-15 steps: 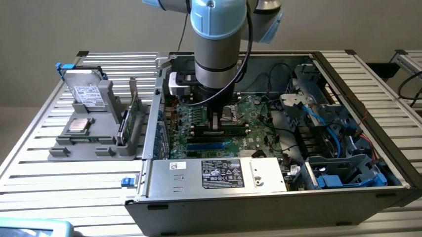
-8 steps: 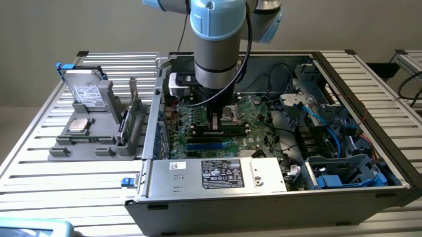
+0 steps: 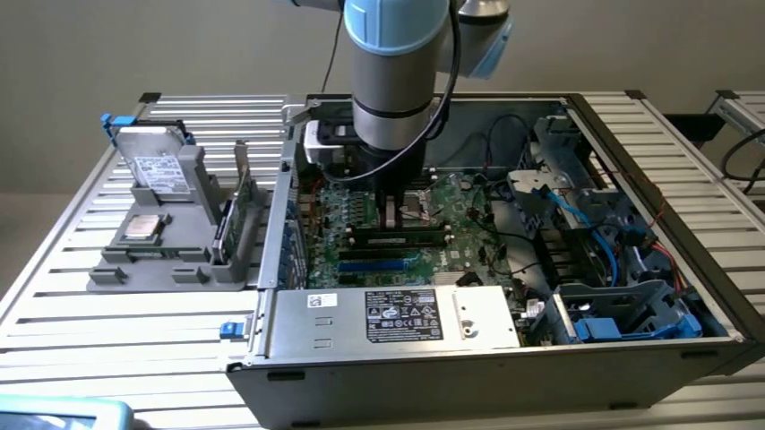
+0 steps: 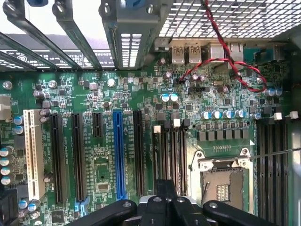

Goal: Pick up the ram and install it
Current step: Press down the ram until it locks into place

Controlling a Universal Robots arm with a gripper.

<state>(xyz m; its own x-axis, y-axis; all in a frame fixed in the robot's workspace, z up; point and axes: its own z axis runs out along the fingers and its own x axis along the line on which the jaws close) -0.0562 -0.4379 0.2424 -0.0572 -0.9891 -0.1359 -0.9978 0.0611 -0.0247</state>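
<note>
While the arm (image 3: 392,81) reaches straight down into the open computer case (image 3: 669,333), its hand (image 3: 392,215) sits low over the green motherboard (image 3: 460,210), near the middle of the board. The fingers are drawn together, and they meet the top edge of the ram (image 3: 395,238). The ram stands on edge as a dark, narrow strip in a memory slot, with a pale clip at each end. I cannot tell whether it is pushed fully home. Just in front of it, toward the camera, lie a black slot and a blue slot (image 3: 376,265), and beyond those is the grey power supply box (image 3: 395,313) with its label.

From the wrist, the dark fingers of the hand (image 4: 164,190) hang over a bank of long black slots. A bare processor socket (image 4: 221,183) lies just beside that bank. Farther across the board lie a blue card slot (image 4: 117,155) and a white one (image 4: 32,150), and red and black twisted wires (image 4: 221,61) loop near the rear ports.

On the slatted desk (image 3: 72,296), at the exterior view's left and outside the case, a grey holder (image 3: 132,264) carries other parts.
</note>
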